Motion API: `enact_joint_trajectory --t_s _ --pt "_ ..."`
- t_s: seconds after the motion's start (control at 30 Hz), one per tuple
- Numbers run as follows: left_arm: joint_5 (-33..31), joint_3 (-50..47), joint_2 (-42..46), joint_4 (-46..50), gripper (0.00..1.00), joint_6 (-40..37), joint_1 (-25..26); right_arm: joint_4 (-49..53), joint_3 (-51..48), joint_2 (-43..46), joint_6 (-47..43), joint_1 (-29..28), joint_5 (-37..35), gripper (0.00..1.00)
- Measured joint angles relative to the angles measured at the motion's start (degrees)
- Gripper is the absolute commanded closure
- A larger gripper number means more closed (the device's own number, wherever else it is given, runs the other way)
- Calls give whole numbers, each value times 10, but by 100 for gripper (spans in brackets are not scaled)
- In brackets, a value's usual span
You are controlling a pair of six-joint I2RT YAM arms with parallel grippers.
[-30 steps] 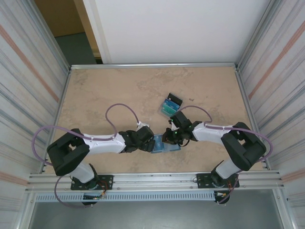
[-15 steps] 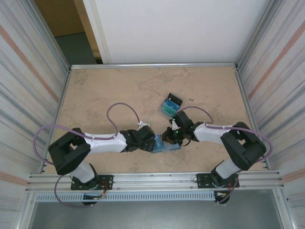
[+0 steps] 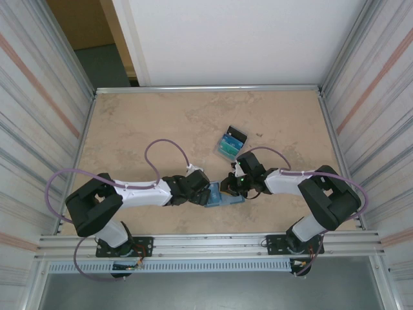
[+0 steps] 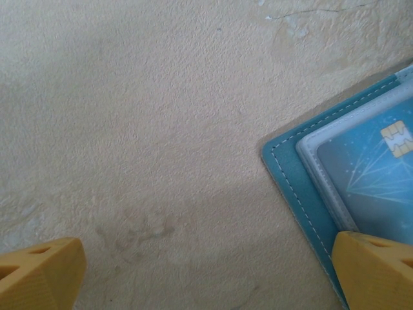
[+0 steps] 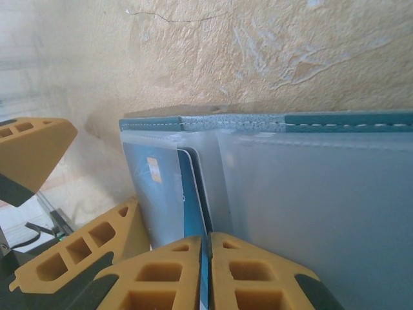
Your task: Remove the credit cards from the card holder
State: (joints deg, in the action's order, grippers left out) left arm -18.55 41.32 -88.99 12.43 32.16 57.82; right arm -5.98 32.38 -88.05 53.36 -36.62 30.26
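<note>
Pinching a credit card over the metal-walled beige tabletop are right jaws; left jaws spread.

From above, you can make out much of the card holder: the left gripper and right gripper cover only parts of it. The loose credit cards beyond are too small to count. At the left wrist, the holder runs off the right edge, and a yellow fingertip hides its lower corner. At the right wrist, the blue card vanishes between the closed pads, which the bottom edge crops.
</note>
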Motion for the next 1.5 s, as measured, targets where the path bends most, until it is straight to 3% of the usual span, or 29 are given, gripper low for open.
enact_joint_trajectory --t_s 0.5,1.13,1.27,1.5 --pt "-1 3 0 5 1 0 0 77 33 -1 -26 -24 -48 87" --pt "-10 5 0 15 1 0 0 -9 -2 16 -11 -12 14 90" --pt "-12 6 0 19 1 0 0 -39 -5 1 -5 -11 30 86" --pt "-20 7 0 26 1 0 0 -63 -7 -25 2 -11 42 90"
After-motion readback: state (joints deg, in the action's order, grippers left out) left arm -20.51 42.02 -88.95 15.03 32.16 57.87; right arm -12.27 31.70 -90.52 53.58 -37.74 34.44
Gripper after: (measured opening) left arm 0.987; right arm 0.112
